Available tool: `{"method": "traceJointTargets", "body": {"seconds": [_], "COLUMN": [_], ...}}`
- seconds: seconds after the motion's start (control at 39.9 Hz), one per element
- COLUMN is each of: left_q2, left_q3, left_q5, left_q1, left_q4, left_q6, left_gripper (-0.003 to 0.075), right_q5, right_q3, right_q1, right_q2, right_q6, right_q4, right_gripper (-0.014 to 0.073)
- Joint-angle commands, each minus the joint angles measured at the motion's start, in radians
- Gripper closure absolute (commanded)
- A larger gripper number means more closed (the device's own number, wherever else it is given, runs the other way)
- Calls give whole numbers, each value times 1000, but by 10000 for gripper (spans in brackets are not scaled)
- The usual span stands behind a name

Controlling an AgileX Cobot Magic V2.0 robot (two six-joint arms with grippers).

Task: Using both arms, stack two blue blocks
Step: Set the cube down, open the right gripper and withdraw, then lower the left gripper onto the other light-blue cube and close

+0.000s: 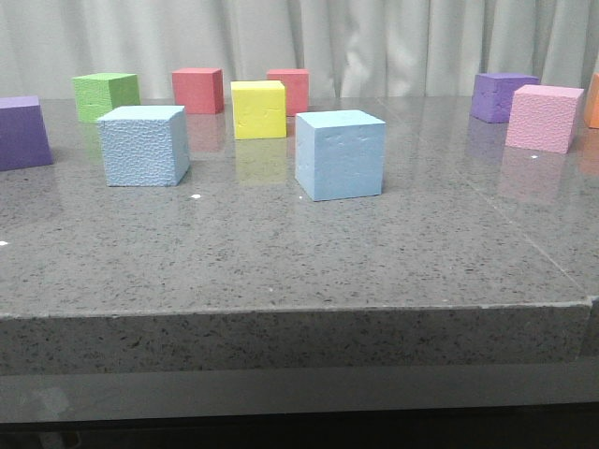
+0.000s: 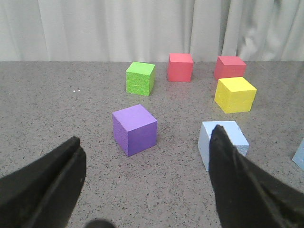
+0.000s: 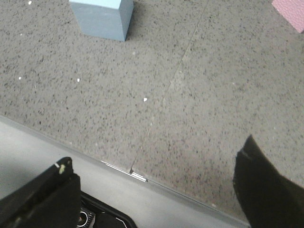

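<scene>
Two pale blue blocks stand apart on the grey stone table: one at the left (image 1: 143,145), one near the middle (image 1: 340,154). Neither arm shows in the front view. My left gripper (image 2: 145,134) is open and empty, hovering short of a purple cube (image 2: 134,129). Its one finger (image 2: 237,180) covers part of the left blue block (image 2: 227,135). A sliver of the other blue block (image 2: 299,155) shows at that picture's edge. My right gripper (image 3: 157,151) is open and empty over the table's front edge (image 3: 137,176), well back from the middle blue block (image 3: 102,16).
Behind the blue blocks stand a green cube (image 1: 106,95), two red cubes (image 1: 197,90) (image 1: 294,89) and a yellow cube (image 1: 258,108). A purple cube (image 1: 22,132) sits far left. Another purple cube (image 1: 503,96) and a pink cube (image 1: 543,117) sit at the right. A seam (image 3: 161,104) crosses the tabletop.
</scene>
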Motion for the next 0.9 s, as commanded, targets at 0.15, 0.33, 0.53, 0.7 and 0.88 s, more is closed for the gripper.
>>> {"method": "traceJointTargets", "body": {"seconds": [0.15,0.33,0.53,0.7,0.88], "left_q2": [13,13,21,74,196], "left_q3": [-29,-29,-29,-39,-86], "left_q5": [-73,-80,-78,-74,-56], "left_q1": [3,3,-20,-138,-235], "left_q4": [-6,-6,-12,-13,25], "left_q6": [-8,-8,-8,1,1], "left_gripper": [191,191,191,190,160], "right_q5": [-103,-107,-104,-104,-104], "right_q3": [59,61,61,61,61], "right_q1": [-4,-4,-4,-4,-4], "right_q2": [-199,-228,-228,-228,-228], "right_q6": [-12,-12,-13,-13,-13], "right_q4": [0,0,0,0,0], "right_gripper": [-62,-62,-62,-62,-62]}}
